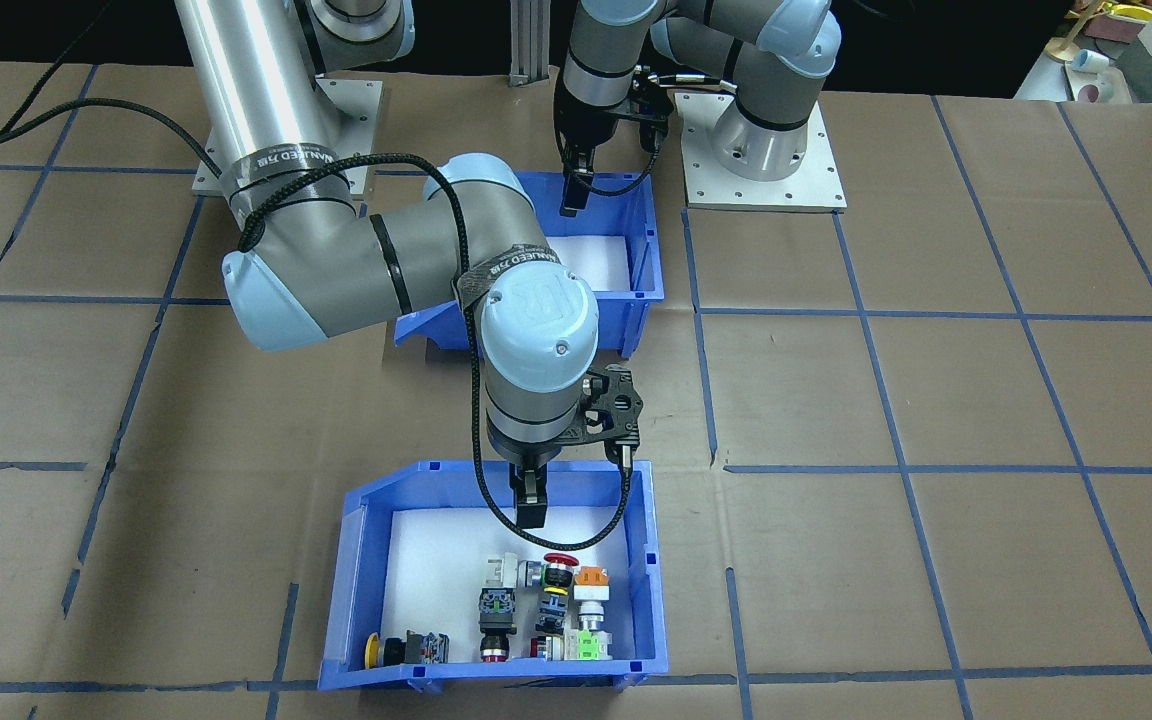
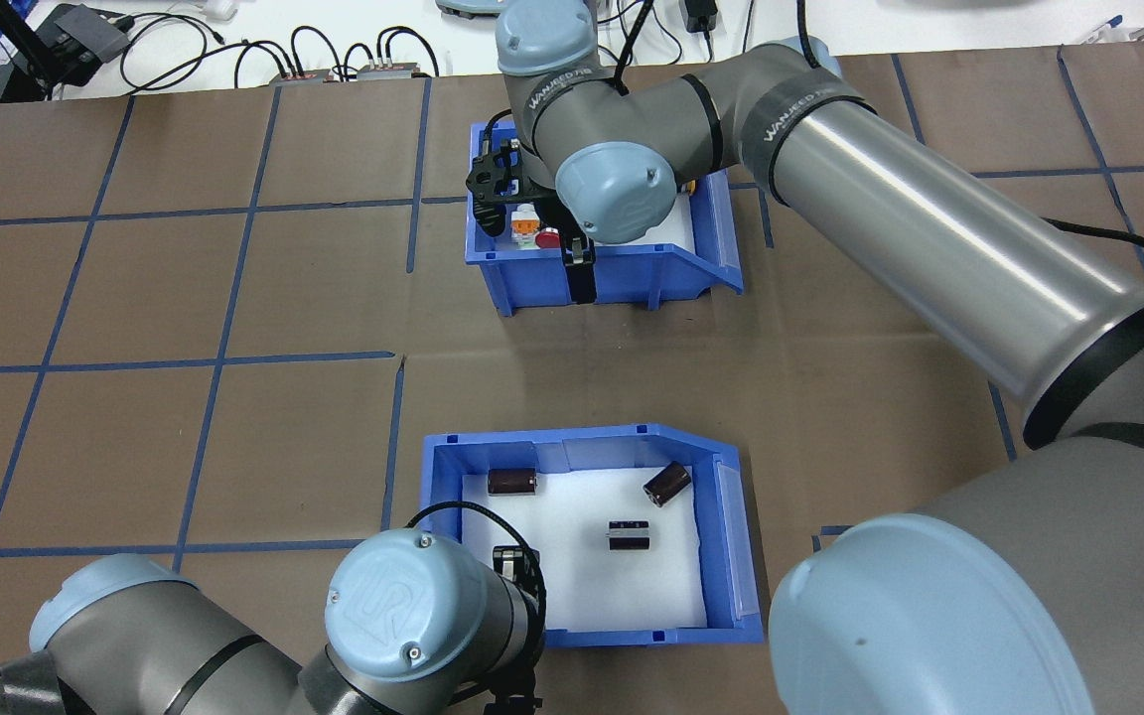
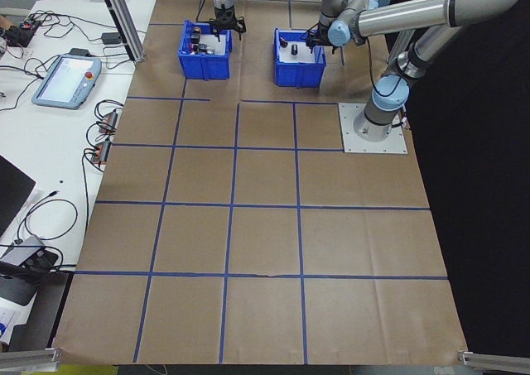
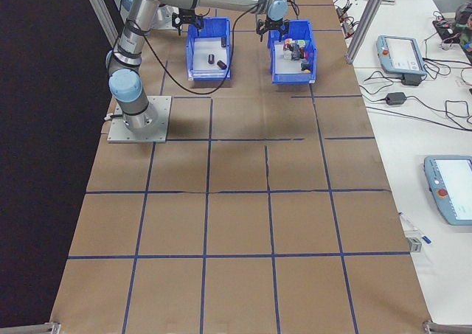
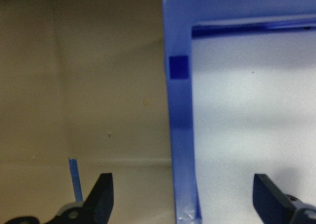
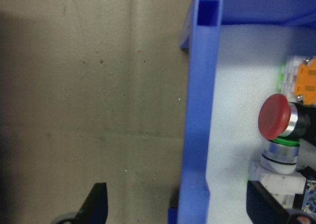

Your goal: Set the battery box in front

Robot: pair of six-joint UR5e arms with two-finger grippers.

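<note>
The battery box (image 2: 572, 444) is a blue, white-lined bin nearest the robot, holding three black cylinders (image 2: 629, 534). My left gripper (image 2: 517, 568) hangs over its near wall. In the left wrist view the left gripper (image 5: 185, 199) is open, its fingers (image 5: 101, 197) straddling that blue wall (image 5: 180, 135) without touching it. The right arm hides most of the box (image 1: 648, 240) in the front-facing view. My right gripper (image 1: 531, 505) is open too, straddling the wall (image 6: 197, 135) of the farther blue bin (image 1: 356, 570), which holds colourful push-button switches (image 1: 556, 600).
Brown paper with a blue tape grid (image 1: 866, 315) covers the table. The arms' metal base plates (image 1: 766, 150) stand behind the battery box. A side bench with tablets and cables (image 4: 402, 54) runs along the far edge, beyond the switch bin (image 4: 293, 54).
</note>
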